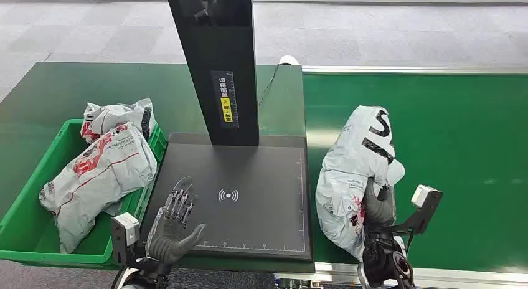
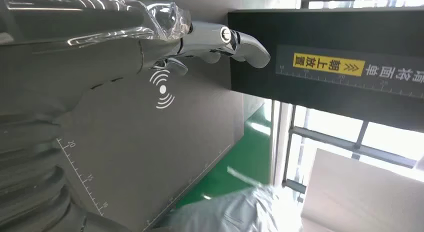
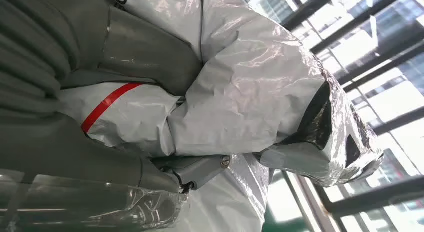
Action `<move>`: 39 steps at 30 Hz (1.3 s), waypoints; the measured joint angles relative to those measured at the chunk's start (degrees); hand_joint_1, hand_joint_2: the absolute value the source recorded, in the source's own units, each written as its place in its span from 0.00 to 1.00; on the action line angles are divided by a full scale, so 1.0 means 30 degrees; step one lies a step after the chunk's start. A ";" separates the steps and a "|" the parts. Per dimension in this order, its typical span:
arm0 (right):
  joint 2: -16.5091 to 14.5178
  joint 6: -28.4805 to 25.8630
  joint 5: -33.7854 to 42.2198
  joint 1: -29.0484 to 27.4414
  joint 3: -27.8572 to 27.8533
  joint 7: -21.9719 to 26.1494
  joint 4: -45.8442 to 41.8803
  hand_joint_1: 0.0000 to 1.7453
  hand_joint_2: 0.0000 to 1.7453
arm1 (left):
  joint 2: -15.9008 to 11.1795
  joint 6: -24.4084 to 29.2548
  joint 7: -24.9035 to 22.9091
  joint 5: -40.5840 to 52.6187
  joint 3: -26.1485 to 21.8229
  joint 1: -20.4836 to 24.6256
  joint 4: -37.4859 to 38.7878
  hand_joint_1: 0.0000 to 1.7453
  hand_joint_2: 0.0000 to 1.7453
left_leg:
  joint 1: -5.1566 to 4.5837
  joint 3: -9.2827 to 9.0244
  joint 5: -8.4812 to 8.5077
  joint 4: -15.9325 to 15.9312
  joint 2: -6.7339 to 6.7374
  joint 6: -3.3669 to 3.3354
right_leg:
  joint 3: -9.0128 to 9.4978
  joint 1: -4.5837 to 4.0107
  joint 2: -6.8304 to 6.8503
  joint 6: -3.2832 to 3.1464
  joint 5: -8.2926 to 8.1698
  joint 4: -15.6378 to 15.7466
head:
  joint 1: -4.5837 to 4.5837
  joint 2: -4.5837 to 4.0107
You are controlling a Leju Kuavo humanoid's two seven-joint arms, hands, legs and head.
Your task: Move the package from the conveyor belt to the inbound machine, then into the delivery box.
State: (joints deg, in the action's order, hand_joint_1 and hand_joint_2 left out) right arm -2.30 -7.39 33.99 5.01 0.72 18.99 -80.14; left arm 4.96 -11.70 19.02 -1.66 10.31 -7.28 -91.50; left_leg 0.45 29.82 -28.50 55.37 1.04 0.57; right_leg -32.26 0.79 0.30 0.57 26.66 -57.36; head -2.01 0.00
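Observation:
A white plastic package (image 1: pixel 352 170) with black and red print lies on the green conveyor belt (image 1: pixel 461 146), just right of the inbound machine's black scan plate (image 1: pixel 255 170). My right hand (image 1: pixel 377 209) grips the package's near end. In the right wrist view the thumb (image 3: pixel 145 57) and fingers (image 3: pixel 200 169) wrap the crinkled package (image 3: pixel 250 92). My left hand (image 1: pixel 173 222) hovers open, fingers spread, over the plate's front-left corner. The left wrist view has its fingers (image 2: pixel 225 39) stretched out above the plate (image 2: pixel 150 142), with the package (image 2: pixel 235 212) beyond.
The green delivery box (image 1: pixel 37 239) stands left of the plate and holds two white packages (image 1: pixel 99 177). The machine's black post (image 1: pixel 218 65) rises from the back of the plate. A silver rail (image 1: pixel 411 70) lines the belt's far edge.

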 joint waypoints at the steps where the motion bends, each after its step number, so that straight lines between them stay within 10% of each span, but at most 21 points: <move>1: -0.0012 -0.0107 0.0000 -0.0017 0.0000 0.0108 -0.0111 1.00 1.00 | -0.0007 0.0033 0.0000 -0.0010 -0.0001 -0.0011 -0.0023 0.00 1.00 | 0.0000 0.0000 0.0000 0.0000 0.0000 0.0000 | -0.0001 0.0000 0.0000 0.0000 0.0000 0.0000 | 0.0000 0.0000; 10: -0.0085 -0.0749 -0.2037 -0.0400 0.0326 0.2300 -0.2017 1.00 1.00 | -0.0044 0.1928 0.1139 0.0330 -0.0127 -0.0242 -0.0705 0.00 1.00 | 0.0006 0.0007 0.0001 -0.0003 -0.0001 0.0000 | 0.0000 -0.0006 0.0000 0.0000 0.0000 0.0000 | 0.0000 0.0000; 18: 0.0842 0.4125 -0.8219 -0.0444 0.3036 0.4168 -0.2986 1.00 1.00 | -0.0044 0.3084 0.2811 0.0787 -0.0199 -0.0219 -0.1461 0.00 1.00 | 0.0005 0.0005 0.0001 -0.0002 -0.0010 0.0001 | 0.0002 -0.0006 0.0006 0.0000 0.0000 0.0000 | 0.0000 0.0000; 27: 0.2015 0.7726 -1.3427 -0.0433 0.5874 0.3444 -0.3004 1.00 1.00 | -0.0013 0.3080 0.3754 0.0758 -0.0257 -0.0122 -0.1643 0.00 1.00 | 0.0005 0.0008 0.0001 -0.0002 -0.0010 0.0001 | 0.0002 -0.0005 0.0008 0.0000 0.0001 0.0000 | 0.0003 0.0000; 37: 0.2827 0.7523 -1.7583 0.0186 0.7615 0.2221 -0.1999 1.00 1.00 | 0.0204 0.3632 0.4710 0.0512 -0.0459 -0.0304 -0.2618 0.00 1.00 | 0.0005 0.0013 0.0002 -0.0002 -0.0020 0.0001 | 0.0005 -0.0005 0.0018 0.0000 0.0001 0.0000 | 0.0002 0.0000; 39: 0.2880 0.7142 -1.8311 0.0386 0.7863 0.2088 -0.1813 0.86 1.00 | 0.0244 0.3750 0.4834 0.0486 -0.0481 -0.0372 -0.2836 0.00 1.00 | 0.0005 0.0012 0.0002 -0.0002 -0.0020 0.0001 | 0.0005 -0.0005 0.0018 0.0000 0.0001 0.0000 | -0.0002 0.0000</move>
State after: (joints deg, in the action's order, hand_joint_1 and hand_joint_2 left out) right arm 6.34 14.04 -20.95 6.17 24.31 25.25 -85.58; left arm 5.69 -0.45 33.52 -0.20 8.86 -8.40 -100.01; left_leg 0.47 29.85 -28.49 55.37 0.98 0.57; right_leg -32.24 0.78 0.35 0.57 26.66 -57.37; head -2.02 0.00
